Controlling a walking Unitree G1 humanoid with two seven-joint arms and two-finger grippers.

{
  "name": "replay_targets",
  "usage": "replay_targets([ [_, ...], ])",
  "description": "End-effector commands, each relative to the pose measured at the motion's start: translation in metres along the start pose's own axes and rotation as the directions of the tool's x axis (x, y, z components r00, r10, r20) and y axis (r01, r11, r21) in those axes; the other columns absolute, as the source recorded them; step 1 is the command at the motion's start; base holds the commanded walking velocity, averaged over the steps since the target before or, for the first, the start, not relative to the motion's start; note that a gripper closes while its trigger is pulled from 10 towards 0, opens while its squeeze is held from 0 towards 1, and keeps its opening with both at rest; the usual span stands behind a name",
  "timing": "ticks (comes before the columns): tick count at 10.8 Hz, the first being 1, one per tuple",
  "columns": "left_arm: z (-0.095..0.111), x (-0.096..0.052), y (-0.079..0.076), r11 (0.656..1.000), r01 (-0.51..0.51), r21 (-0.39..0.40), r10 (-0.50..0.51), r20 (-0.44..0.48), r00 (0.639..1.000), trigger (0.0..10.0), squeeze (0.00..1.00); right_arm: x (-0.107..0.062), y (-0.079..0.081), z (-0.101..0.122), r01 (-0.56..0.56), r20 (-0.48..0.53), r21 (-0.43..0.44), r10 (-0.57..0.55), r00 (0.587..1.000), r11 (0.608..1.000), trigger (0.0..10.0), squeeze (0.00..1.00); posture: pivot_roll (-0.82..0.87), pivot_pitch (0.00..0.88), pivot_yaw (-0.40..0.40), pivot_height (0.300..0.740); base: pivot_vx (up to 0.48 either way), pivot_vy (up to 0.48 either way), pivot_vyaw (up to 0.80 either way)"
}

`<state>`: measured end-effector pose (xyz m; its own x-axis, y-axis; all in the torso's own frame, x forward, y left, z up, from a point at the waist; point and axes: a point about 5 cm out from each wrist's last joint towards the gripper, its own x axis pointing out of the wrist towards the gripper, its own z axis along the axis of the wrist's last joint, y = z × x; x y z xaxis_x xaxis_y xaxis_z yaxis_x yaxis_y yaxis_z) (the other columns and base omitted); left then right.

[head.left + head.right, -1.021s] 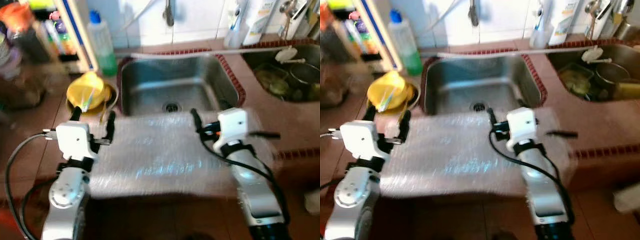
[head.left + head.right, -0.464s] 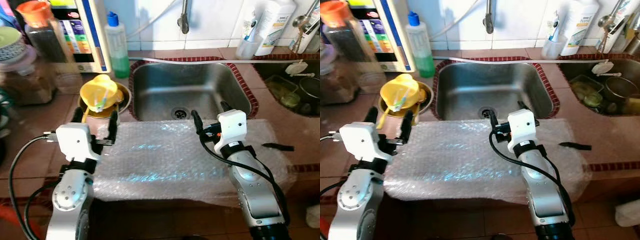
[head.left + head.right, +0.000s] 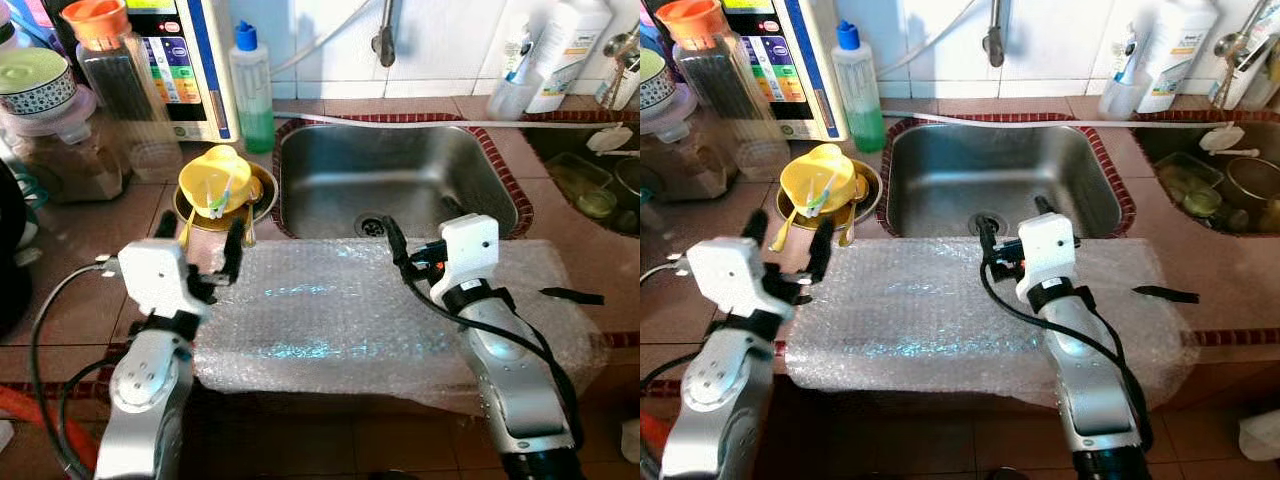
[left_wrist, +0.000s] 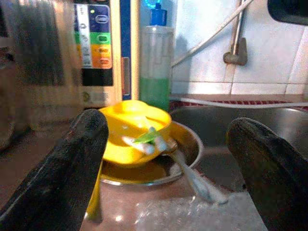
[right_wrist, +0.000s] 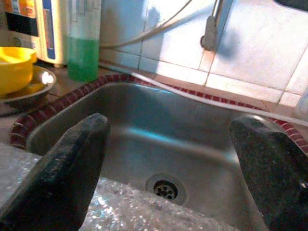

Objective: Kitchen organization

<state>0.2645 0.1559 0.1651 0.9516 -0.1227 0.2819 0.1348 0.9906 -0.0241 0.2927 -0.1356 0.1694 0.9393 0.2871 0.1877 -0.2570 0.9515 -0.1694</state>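
left gripper (image 3: 200,235) has its fingers spread wide, holding nothing, hovering over the far-left corner of the bubble wrap (image 3: 330,310), pointed at the yellow bowl (image 3: 214,177) sitting in a metal dish (image 3: 262,192) just past the wrap's edge. right gripper (image 3: 418,215) is also spread and not holding anything, up over the far edge of the wrap where it meets the sink (image 3: 400,180), drain right ahead of it. green soap bottle (image 3: 251,85) stands by the back wall behind the bowl.
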Motion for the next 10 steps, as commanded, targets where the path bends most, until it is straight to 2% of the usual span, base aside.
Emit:
replay_targets([
  [1, -0.003, 0.002, -0.003, 1.000, 0.023, 0.002, -0.023, -0.014, 1.000, 10.0, 0.00, -0.003, -0.002, 0.004, -0.011, 0.006, 0.025, 0.011, 1.000, 1.000, 10.0, 0.00, -0.09, 0.142, 0.042, 0.740, 0.000, 0.000, 0.00],
  [3, -0.009, 0.013, -0.007, 0.999, 0.038, -0.003, -0.038, -0.011, 0.999, 10.0, 0.00, -0.010, 0.004, 0.011, -0.104, -0.024, 0.105, 0.107, 0.994, 0.989, 10.0, 0.00, -0.12, 0.151, 0.044, 0.740, 0.000, 0.000, 0.00],
  [6, -0.018, 0.027, -0.010, 0.999, 0.051, -0.005, -0.051, -0.010, 0.999, 10.0, 0.00, -0.022, 0.000, 0.016, -0.140, -0.080, 0.164, 0.154, 0.985, 0.976, 10.0, 0.00, -0.16, 0.174, 0.046, 0.740, 0.000, 0.000, 0.00],
  [8, -0.022, 0.038, -0.011, 0.998, 0.055, -0.001, -0.055, -0.002, 0.998, 10.0, 0.00, -0.036, 0.000, 0.012, -0.174, -0.133, 0.175, 0.198, 0.971, 0.969, 10.0, 0.00, -0.20, 0.190, 0.046, 0.740, 0.000, 0.000, 0.00],
  [10, -0.024, 0.044, -0.011, 0.998, 0.056, 0.002, -0.056, 0.001, 0.998, 10.0, 0.00, -0.040, 0.001, 0.012, -0.179, -0.148, 0.180, 0.207, 0.967, 0.967, 10.0, 0.00, -0.22, 0.197, 0.049, 0.740, 0.000, 0.000, 0.00],
])
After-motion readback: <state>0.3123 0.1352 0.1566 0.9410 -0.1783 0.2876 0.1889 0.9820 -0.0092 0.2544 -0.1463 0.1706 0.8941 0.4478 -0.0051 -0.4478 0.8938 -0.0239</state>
